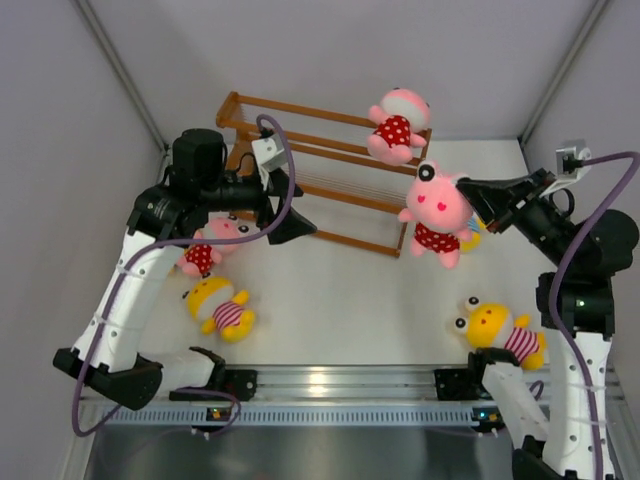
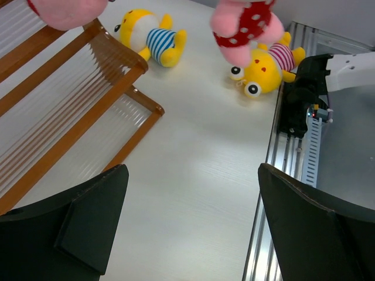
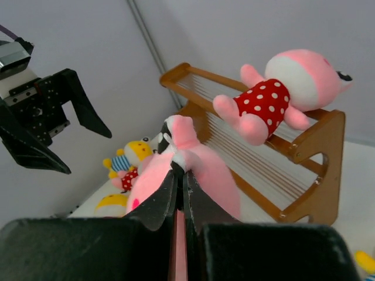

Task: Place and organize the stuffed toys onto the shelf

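Orange-brown wooden rails make up the shelf (image 1: 350,197), which stands at the far side of the white counter (image 1: 340,290). One pink toy (image 1: 397,125) in a red white-dotted outfit lies on the top tier at the shelf's right end. The right end effector (image 1: 468,196) is clamped on the head of a second pink toy (image 1: 435,215), which hangs clear of the counter just beside the shelf's right end post. In the right wrist view, the fingers (image 3: 158,205) are pressed together with pink plush pinched between them. The left end effector (image 1: 290,205) hovers in front of the shelf's left half with its fingers spread wide. A third pink toy (image 1: 205,250) lies on the counter beneath the left arm, and a yellow toy in red-white stripes (image 1: 222,308) lies just in front of it. Another red-striped yellow toy (image 1: 500,332) lies near the right arm's base. A blue-striped yellow toy (image 2: 149,41) lies on the counter near the shelf's right end.
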`<state>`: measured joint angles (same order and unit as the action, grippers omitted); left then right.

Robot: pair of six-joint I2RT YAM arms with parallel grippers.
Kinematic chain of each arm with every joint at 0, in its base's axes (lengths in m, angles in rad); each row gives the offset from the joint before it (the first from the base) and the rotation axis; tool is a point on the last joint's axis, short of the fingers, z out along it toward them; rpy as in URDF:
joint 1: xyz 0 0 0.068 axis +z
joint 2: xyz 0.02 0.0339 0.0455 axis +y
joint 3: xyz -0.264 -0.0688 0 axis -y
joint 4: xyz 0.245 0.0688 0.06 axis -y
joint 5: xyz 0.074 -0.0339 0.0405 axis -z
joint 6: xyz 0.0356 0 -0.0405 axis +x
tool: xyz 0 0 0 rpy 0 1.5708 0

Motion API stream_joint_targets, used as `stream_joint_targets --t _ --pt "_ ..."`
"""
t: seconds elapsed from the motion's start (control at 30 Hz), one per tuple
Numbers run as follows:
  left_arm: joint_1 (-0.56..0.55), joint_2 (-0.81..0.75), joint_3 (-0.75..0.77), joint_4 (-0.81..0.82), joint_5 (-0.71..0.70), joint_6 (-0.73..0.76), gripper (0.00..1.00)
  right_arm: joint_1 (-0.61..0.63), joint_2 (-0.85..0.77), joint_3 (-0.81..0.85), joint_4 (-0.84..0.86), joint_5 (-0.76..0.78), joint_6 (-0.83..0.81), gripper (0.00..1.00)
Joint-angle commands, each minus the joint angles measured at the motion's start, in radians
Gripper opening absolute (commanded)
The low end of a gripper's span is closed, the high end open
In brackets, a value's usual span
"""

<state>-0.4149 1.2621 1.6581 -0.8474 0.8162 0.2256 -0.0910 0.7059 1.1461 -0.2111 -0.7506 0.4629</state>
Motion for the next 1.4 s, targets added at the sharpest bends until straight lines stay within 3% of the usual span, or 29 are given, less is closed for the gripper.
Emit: stream_joint_targets --t 0.0,0.1,0.13,0.27,0.37,0.5,0.63,0.97,1.07,1.17,1.2,1.23,1.27,1.33,1.37 --pt "-0.03 -0.03 -0.012 0.01 0.05 -0.008 0.98 0.031 0.0 -0.037 0.325 -0.072 0.247 0.0" --pt "-0.036 -0.03 -0.012 0.01 0.06 -0.012 0.98 0.126 0.041 0.009 0.31 -0.032 0.234 0.0" --pt "-0.038 -0.026 -0.012 0.01 0.058 -0.009 0.98 0.166 0.079 0.036 0.265 0.032 0.158 0.0" --pt "-0.044 -0.017 -0.006 0.01 0.046 -0.014 0.98 0.548 0.228 0.17 0.139 0.21 -0.025 0.0" --pt "-0.044 -0.03 0.008 0.004 -0.009 0.003 0.98 0.677 0.323 0.247 0.159 0.257 -0.056 0.0" --pt "-0.045 -0.047 0.07 -0.074 -0.057 0.072 0.98 0.708 0.421 0.3 0.238 0.222 -0.024 0.0" --pt "-0.044 -0.053 0.097 -0.146 -0.003 0.141 0.98 0.747 0.513 0.33 0.294 0.157 -0.026 0.0" --pt "-0.047 -0.015 0.149 -0.151 -0.045 0.163 0.98 0.767 0.558 0.351 0.355 0.088 -0.04 0.0" --pt "-0.045 0.009 0.181 -0.142 -0.031 0.14 0.8 0.771 0.57 0.337 0.383 0.076 -0.017 0.0" --pt "-0.045 0.016 0.161 -0.076 -0.048 0.078 0.48 0.783 0.583 0.32 0.384 0.068 -0.013 0.0" --pt "-0.044 0.016 0.154 -0.059 -0.06 0.064 0.36 0.789 0.583 0.314 0.384 0.056 -0.015 0.0" --pt "-0.044 0.016 0.146 -0.044 -0.08 0.043 0.06 0.793 0.58 0.302 0.383 0.051 -0.021 0.0" --pt "-0.044 0.017 0.135 -0.019 -0.122 0.032 0.0 0.795 0.572 0.279 0.381 0.051 -0.026 0.0" --pt "-0.044 0.02 0.128 -0.012 -0.152 0.027 0.0 0.795 0.544 0.254 0.36 0.086 -0.07 0.0" --pt "-0.044 0.022 0.121 -0.01 -0.157 0.026 0.0 0.795 0.532 0.244 0.295 0.117 -0.098 0.05"
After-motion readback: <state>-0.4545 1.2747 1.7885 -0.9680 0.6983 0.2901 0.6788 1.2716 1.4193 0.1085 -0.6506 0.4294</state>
